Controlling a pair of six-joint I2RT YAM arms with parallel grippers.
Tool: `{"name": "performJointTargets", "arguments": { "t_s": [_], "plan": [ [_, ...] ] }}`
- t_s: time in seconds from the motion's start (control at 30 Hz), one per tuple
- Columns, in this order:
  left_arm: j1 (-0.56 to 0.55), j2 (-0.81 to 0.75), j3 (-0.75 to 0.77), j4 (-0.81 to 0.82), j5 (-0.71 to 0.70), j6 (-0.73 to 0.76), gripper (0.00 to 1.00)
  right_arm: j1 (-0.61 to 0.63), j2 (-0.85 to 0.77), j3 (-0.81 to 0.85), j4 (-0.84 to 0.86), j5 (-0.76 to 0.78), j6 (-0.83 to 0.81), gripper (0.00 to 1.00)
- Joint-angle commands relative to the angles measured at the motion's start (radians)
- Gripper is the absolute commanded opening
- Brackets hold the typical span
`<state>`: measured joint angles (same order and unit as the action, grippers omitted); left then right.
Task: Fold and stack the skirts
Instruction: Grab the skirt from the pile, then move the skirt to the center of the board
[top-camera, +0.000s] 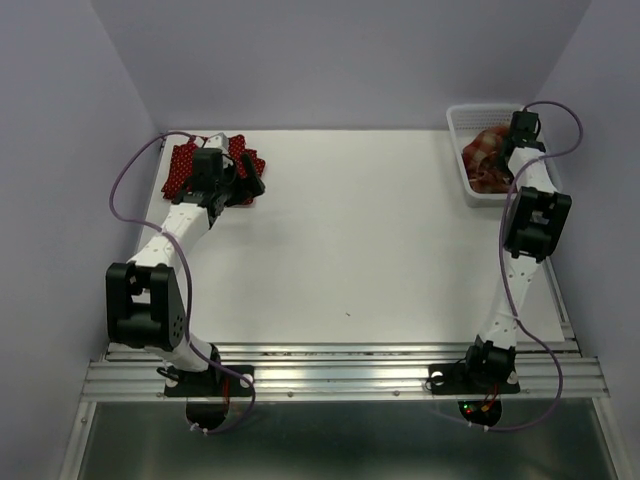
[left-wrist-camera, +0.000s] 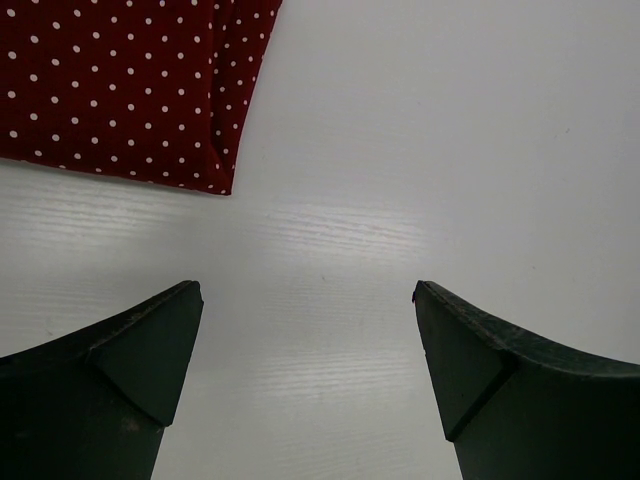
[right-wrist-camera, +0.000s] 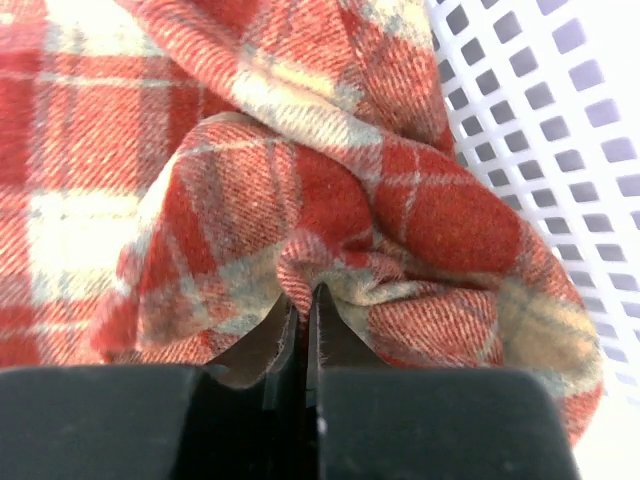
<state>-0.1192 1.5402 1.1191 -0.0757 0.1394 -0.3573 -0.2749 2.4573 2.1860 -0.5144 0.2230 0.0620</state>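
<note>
Gripping plaid skirt inside white basket, right hand clamped, left hand open

Overhead view spans the table — wrist views close on skirts.

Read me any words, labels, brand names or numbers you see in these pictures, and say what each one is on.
No text can be read in any view.
polka-dot skirt: white dots only, no tag showing.
plaid skirt: check weave only, no label showing.
white mesh basket: plain holes, no marking.
left arm and right arm: no lettering shows from above.
</note>
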Motion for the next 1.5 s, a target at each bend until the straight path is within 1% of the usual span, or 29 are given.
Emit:
{"name": "performJointTargets", "arguments": {
  "t_s": [0.0, 0.13, 0.17, 0.27, 0.3, 0.37, 0.5, 0.57, 0.6, 0.63, 0.7, 0.73, 0.8, 0.87, 0.9, 1.0, 1.03, 1.07, 1.1, 1.13, 1.17, 1.2, 1.23, 1.27, 1.3, 1.33, 1.4, 1.43, 1.47],
  "plan": [
    [-0.007, -0.12, 0.001, 0.024, -0.003, 0.015, 0.99, -0.006, -0.125, -0.048, 0.123, -0.063, -0.004, 0.01],
    [-0.007, -0.222, -0.031, 0.027, -0.011, 0.006, 0.99, -0.006, -0.283, -0.063, 0.177, -0.126, 0.025, 0.01],
    [-0.007, -0.238, -0.05, 0.04, -0.011, 0.003, 0.99, -0.006, -0.355, -0.069, 0.213, -0.145, 0.039, 0.0],
    [-0.007, -0.294, -0.09, 0.068, 0.061, 0.015, 0.99, -0.006, -0.484, -0.089, 0.261, -0.21, 0.08, 0.01],
    [-0.007, -0.307, -0.1, 0.097, 0.08, 0.017, 0.99, -0.006, -0.515, -0.091, 0.272, -0.274, 0.09, 0.01],
    [-0.007, -0.339, -0.129, 0.125, 0.117, 0.015, 0.99, -0.006, -0.572, -0.106, 0.304, -0.336, 0.123, 0.01],
    [-0.007, -0.396, -0.172, 0.155, 0.129, 0.004, 0.99, -0.006, -0.737, -0.155, 0.356, -0.509, 0.183, 0.01],
    [-0.007, -0.429, -0.2, 0.169, 0.138, -0.008, 0.99, 0.014, -0.78, -0.158, 0.355, -0.637, 0.22, 0.0],
    [-0.007, -0.442, -0.208, 0.174, 0.14, -0.015, 0.99, 0.014, -0.8, -0.152, 0.352, -0.739, 0.231, 0.01],
    [-0.007, -0.463, -0.226, 0.18, 0.141, -0.022, 0.99, 0.044, -0.836, -0.149, 0.353, -0.785, 0.246, 0.01],
    [-0.007, -0.485, -0.243, 0.18, 0.146, -0.048, 0.99, 0.074, -0.872, -0.169, 0.404, -0.896, 0.32, 0.01],
    [-0.007, -0.503, -0.258, 0.18, 0.141, -0.061, 0.99, 0.112, -0.903, -0.178, 0.431, -1.024, 0.35, 0.02],
    [-0.007, -0.525, -0.281, 0.186, 0.146, -0.115, 0.99, 0.166, -0.931, -0.21, 0.504, -1.138, 0.43, 0.04],
    [-0.007, -0.555, -0.314, 0.186, 0.152, -0.146, 0.99, 0.225, -0.966, -0.236, 0.588, -1.175, 0.466, 0.05],
    [-0.007, -0.569, -0.326, 0.186, 0.146, -0.178, 0.99, 0.29, -0.975, -0.253, 0.612, -1.191, 0.501, 0.06],
    [-0.007, -0.621, -0.361, 0.153, 0.115, -0.213, 0.99, 0.388, -0.998, -0.333, 0.714, -1.267, 0.582, 0.07],
    [-0.007, -0.635, -0.369, 0.143, 0.106, -0.23, 0.99, 0.397, -1.009, -0.368, 0.75, -1.275, 0.61, 0.08],
    [-0.007, -0.664, -0.381, 0.116, 0.089, -0.233, 0.99, 0.398, -1.026, -0.479, 0.851, -1.262, 0.669, 0.09],
    [-0.007, -0.679, -0.387, 0.102, 0.08, -0.236, 0.99, 0.398, -1.061, -0.546, 0.896, -1.249, 0.689, 0.11],
    [-0.007, -0.707, -0.393, 0.087, 0.066, -0.247, 0.99, 0.398, -1.077, -0.607, 0.913, -1.222, 0.691, 0.13],
    [-0.007, -0.721, -0.404, 0.077, 0.054, -0.253, 0.99, 0.398, -1.095, -0.714, 0.881, -1.202, 0.676, 0.14],
    [-0.007, -0.735, -0.412, 0.05, 0.034, -0.258, 0.99, 0.398, -1.127, -0.773, 0.848, -1.176, 0.624, 0.15],
    [-0.007, -0.745, -0.416, 0.041, 0.02, -0.265, 0.99, 0.398, -1.146, -0.834, 0.814, -1.141, 0.587, 0.2],
    [-0.007, -0.765, -0.424, 0.021, -0.009, -0.281, 0.99, 0.398, -1.164, -0.962, 0.729, -1.043, 0.516, 0.23],
    [-0.007, -0.773, -0.426, 0.005, -0.023, -0.287, 0.99, 0.398, -1.178, -1.023, 0.679, -0.983, 0.483, 0.26],
    [-0.007, -0.781, -0.426, -0.012, -0.037, -0.289, 0.99, 0.398, -1.192, -1.076, 0.63, -0.838, 0.455, 0.45],
    [-0.007, -0.781, -0.424, -0.055, -0.052, -0.284, 0.99, 0.398, -1.19, -1.176, 0.469, -0.696, 0.4, 0.71],
    [-0.007, -0.776, -0.426, -0.068, -0.054, -0.284, 0.99, 0.398, -1.187, -1.19, 0.427, -0.603, 0.374, 0.96],
    [-0.007, -0.772, -0.436, -0.084, -0.038, -0.284, 0.99, 0.398, -1.184, -1.198, 0.351, -0.564, 0.345, 1.0]
  ]
}}
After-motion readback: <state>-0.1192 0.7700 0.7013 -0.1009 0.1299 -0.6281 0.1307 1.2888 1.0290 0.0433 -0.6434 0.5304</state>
